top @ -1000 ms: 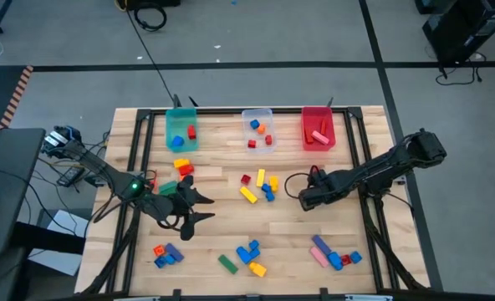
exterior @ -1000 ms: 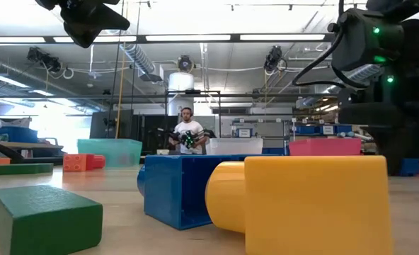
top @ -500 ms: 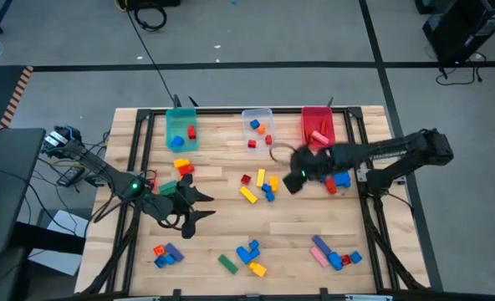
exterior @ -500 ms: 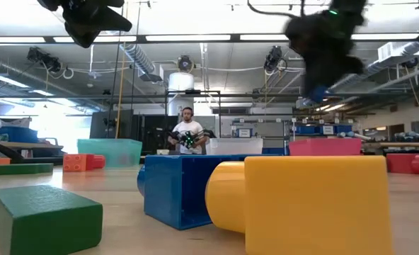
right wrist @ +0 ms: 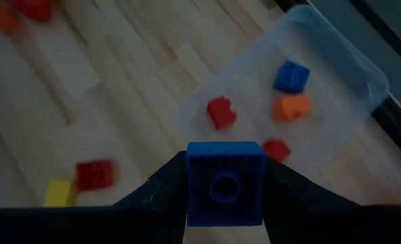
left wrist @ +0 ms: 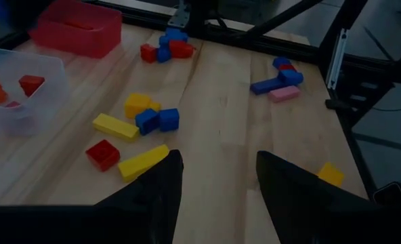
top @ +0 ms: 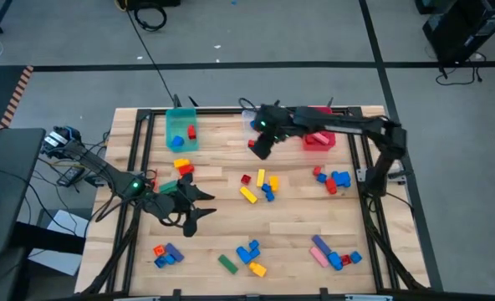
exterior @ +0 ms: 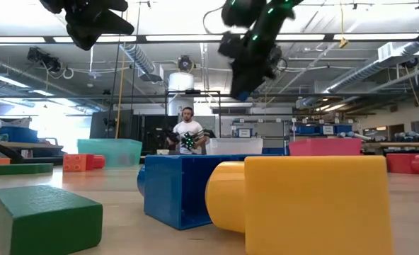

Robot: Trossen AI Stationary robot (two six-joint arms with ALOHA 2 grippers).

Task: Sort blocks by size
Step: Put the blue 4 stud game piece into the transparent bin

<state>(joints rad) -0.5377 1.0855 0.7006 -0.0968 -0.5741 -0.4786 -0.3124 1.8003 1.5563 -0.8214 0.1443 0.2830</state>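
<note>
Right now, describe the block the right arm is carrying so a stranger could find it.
Start at the clear bin in the middle of the table's far edge. Over its near end hangs the right pincer, shut on a blue block: the only block off the table, square with a round stud.

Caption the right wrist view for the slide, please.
Right hand holds a blue block above the table, near the clear bin that holds red, orange and blue blocks.

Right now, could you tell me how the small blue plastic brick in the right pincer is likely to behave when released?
The small blue plastic brick, clamped in the right pincer, looks rigid and probably light. Its flat sides suggest it will settle rather than roll. Dropped into the clear plastic bin, it may bounce slightly.
</note>
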